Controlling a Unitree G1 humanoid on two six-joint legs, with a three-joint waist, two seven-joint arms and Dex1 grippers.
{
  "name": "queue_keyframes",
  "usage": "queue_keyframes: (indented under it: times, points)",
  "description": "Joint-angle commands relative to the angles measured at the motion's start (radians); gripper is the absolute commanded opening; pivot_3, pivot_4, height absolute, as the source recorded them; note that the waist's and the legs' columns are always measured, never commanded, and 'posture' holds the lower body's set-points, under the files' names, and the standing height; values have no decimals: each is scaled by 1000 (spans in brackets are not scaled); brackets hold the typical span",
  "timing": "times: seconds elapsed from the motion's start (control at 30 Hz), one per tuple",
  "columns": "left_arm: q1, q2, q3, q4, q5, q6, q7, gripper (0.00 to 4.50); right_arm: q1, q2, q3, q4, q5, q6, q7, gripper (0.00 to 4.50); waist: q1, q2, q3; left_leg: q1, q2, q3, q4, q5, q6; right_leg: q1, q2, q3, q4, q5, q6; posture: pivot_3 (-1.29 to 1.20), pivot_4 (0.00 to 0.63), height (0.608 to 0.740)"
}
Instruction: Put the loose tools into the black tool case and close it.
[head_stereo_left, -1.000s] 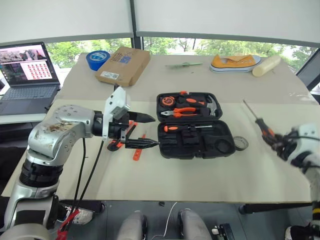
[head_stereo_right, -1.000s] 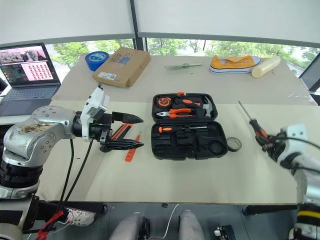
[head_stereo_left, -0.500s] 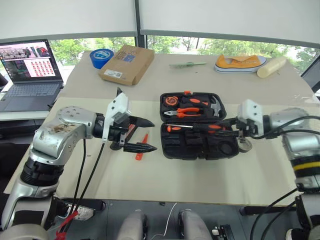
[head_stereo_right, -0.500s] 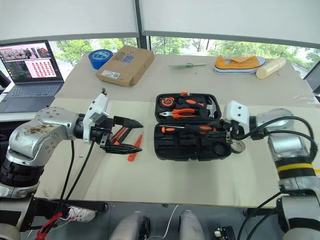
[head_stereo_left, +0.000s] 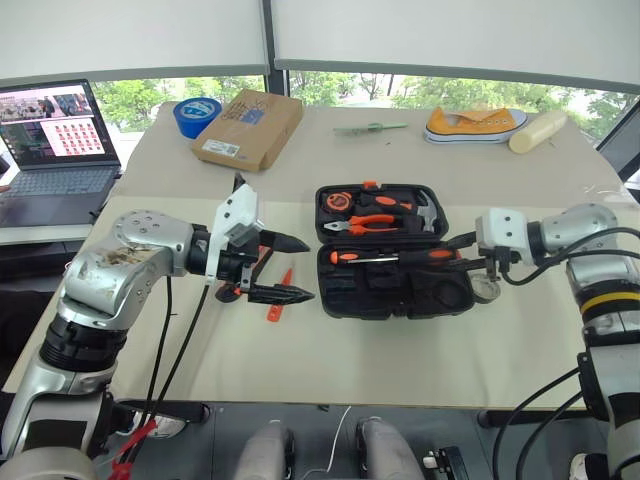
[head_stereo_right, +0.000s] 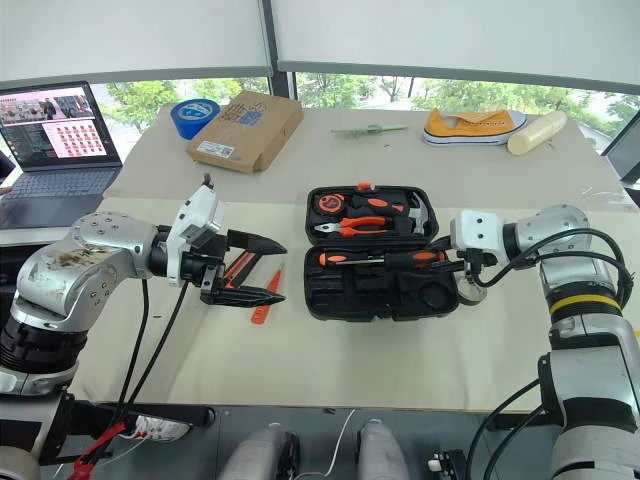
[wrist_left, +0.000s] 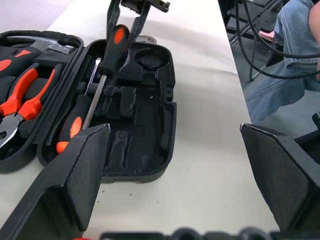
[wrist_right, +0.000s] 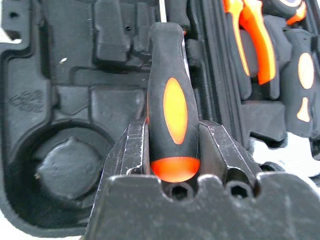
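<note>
The black tool case (head_stereo_left: 455, 298) lies open mid-table. One screwdriver (head_stereo_left: 346, 257) rests in its near half. My right gripper (head_stereo_left: 466, 262) is shut on the handle of a second orange-and-black screwdriver (wrist_right: 172, 110), held level just over the same half with its shaft pointing left. Behind that gripper a greyish tape ring (head_stereo_right: 472, 293) peeks out on the table. My left gripper (head_stereo_left: 290, 267) hangs open left of the case. Under it lie the utility knife (head_stereo_right: 238, 266), partly hidden, and the slim orange tester screwdriver (head_stereo_left: 278, 300).
Pliers (head_stereo_left: 375, 222) and a hammer (head_stereo_left: 425, 212) sit in the case's far half. A cardboard box (head_stereo_left: 248, 130), a blue tape roll (head_stereo_left: 196, 115), a yellow shoe (head_stereo_left: 475, 123) and a laptop (head_stereo_left: 55, 140) stand further back. A person's leg in jeans (wrist_left: 300, 50) is beyond the table's near edge.
My right arm swung in from the table's right side with the screwdriver and rolled it from pointing up-left to lying level over the case's near half. The left gripper stayed put.
</note>
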Motion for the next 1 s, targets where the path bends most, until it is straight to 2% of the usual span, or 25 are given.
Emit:
queue_keyframes:
  times: [0.03,0.3,0.37,0.5,0.57,0.73,0.83,1.0]
  points:
    - [-8,3,21,-23,3,-27,6,4500,-21,-11,-10,0,-14,-35,-2,1018,-1,0,0,0,0,0,0,0,0,0,0,0,0,0,0,0,150,735]
    - [-14,-6,20,-22,10,-30,6,4500,-32,-10,8,24,-89,-17,-78,1018,0,0,0,0,0,0,0,0,0,0,0,0,0,0,0,0,150,735]
    - [-14,-7,21,-21,10,-31,5,4500,-27,-13,9,24,-87,-17,-50,2018,0,0,0,0,0,0,0,0,0,0,0,0,0,0,0,0,150,735]
    - [-17,-6,24,-10,14,-36,4,4500,-35,-7,-21,13,-61,-12,-54,3282,-1,0,0,0,0,0,0,0,0,0,0,0,0,0,0,0,150,735]
    - [-17,-6,24,-7,14,-39,5,4500,-53,13,-51,-18,-17,71,-52,3968,-1,0,0,0,0,0,0,0,0,0,0,0,0,0,0,0,150,735]
    - [-15,-10,20,-4,15,-46,10,4500,-49,58,-84,-134,60,285,-47,3968,-2,0,0,0,1,0,0,0,0,0,0,0,1,0,0,0,150,735]
    - [-16,-19,15,-1,19,-51,13,4500,-15,70,-88,-198,83,381,-50,3255,-1,0,0,0,1,0,0,0,0,-1,0,0,1,0,0,0,150,735]
    - [-18,-24,10,5,24,-58,14,4500,29,85,-69,-233,63,398,-86,1617,5,0,0,-1,-1,-1,0,-1,1,0,-1,-1,1,0,0,0,150,735]
